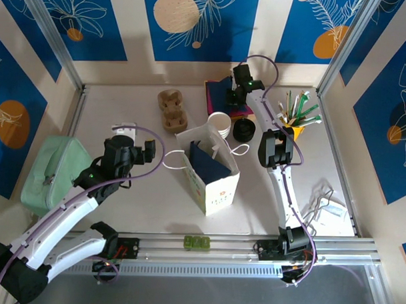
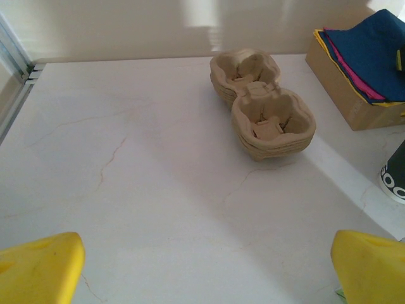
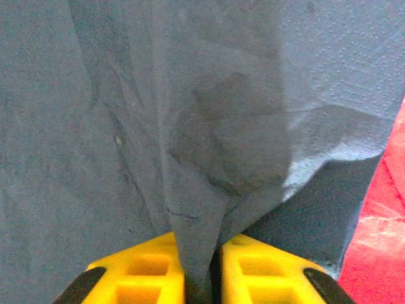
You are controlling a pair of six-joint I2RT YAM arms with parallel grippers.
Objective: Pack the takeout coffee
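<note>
Right gripper (image 3: 201, 259) pinches a blue napkin (image 3: 158, 126); left gripper (image 2: 202, 269) gapes, empty, near cup carrier (image 2: 262, 104).

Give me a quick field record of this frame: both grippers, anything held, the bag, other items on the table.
left gripper: open, empty, above bare table
right gripper: shut on blue napkin, a fold pinched between its fingers, at the napkin box
paper bag: upright at table centre, top open, dark blue item inside
cup carriers: nested stack, pockets empty, on the far side of the table
black lids: just past the bag, to the right
green pouch: at the left edge
</note>
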